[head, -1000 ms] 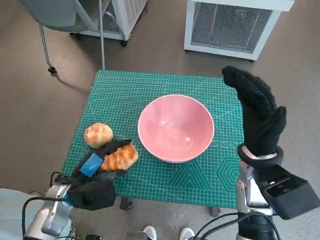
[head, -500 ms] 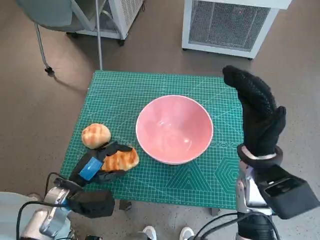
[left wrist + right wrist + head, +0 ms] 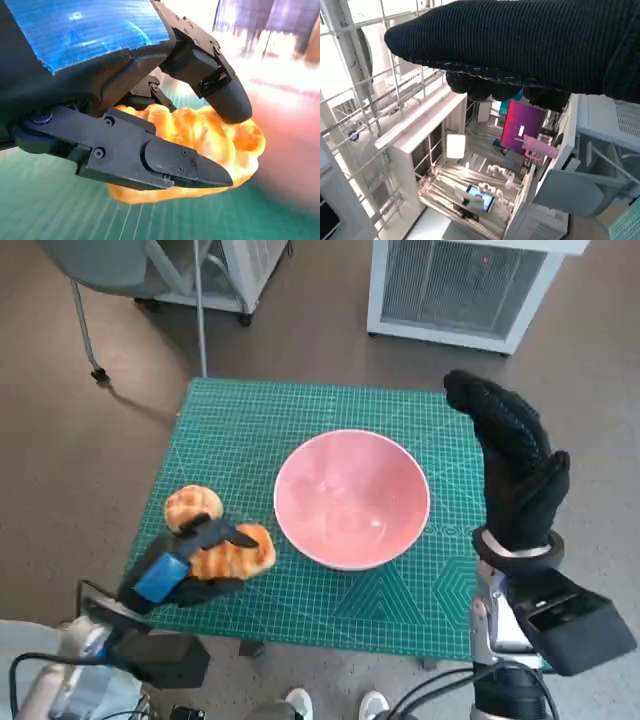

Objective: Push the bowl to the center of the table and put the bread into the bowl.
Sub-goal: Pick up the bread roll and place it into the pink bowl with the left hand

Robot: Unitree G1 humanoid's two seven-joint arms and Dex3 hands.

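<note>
A golden, browned piece of bread [image 3: 236, 551] is grasped by the left hand [image 3: 183, 562], whose black fingers [image 3: 160, 160] are closed over and under it, as the left wrist view shows plainly. The bread is held near the table's front left corner, just beside the pink bowl [image 3: 352, 497] but apart from its rim. The bread is lifted clear of the surface. A second, rounder bread roll [image 3: 193, 507] is seen just behind the held piece, close to the table's left edge.

The bowl is set upright about the middle of the table [image 3: 250, 430], and nothing is seen inside it. The table is covered by a green cutting mat printed with a pale grid and angled guide lines; small print along the mat's edges is too fine to be read.

The right hand [image 3: 512, 465] is raised at the table's right edge, its gloved fingers extended upward and together, with nothing held.

Beyond the table's far edge a white unit with a mesh front [image 3: 460, 285] is seen on the floor, and a chair's legs [image 3: 90, 335] at the far left.
</note>
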